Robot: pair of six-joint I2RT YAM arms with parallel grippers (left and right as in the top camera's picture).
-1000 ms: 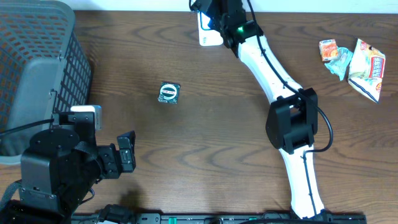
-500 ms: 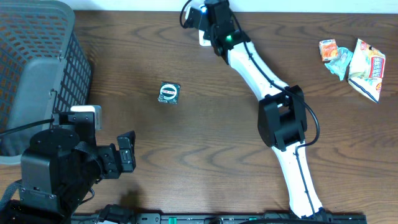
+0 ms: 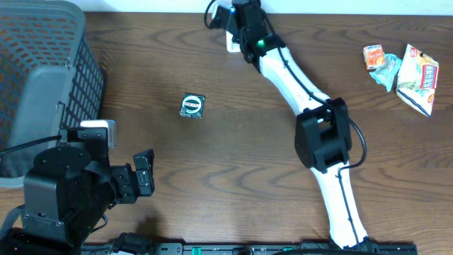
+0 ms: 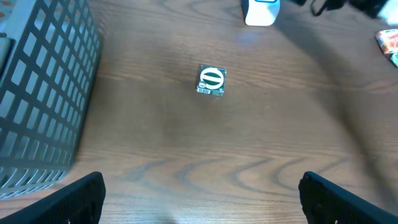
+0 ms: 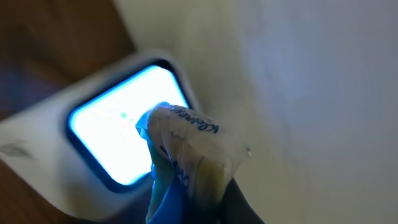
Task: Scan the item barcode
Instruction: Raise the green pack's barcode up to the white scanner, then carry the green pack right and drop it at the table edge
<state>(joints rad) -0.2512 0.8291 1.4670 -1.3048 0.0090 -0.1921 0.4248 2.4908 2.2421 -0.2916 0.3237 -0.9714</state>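
The right arm (image 3: 287,71) has swung left, taking its packet (image 5: 186,149) with it. Its wrist (image 3: 258,39) now sits further over the white scanner (image 3: 231,44), hiding more of it. The black elbow (image 3: 323,134) slid left too, with most of the move coming early and barely any in the last half second.

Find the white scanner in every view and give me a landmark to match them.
Overhead: scanner at top centre.
Left wrist: scanner at top edge, right of centre.
Right wrist: scanner fills the left, window glowing, behind the held wrapper.
Landmark: green-and-white packet, below-left of the scanner in overhead and left wrist; not in right wrist.
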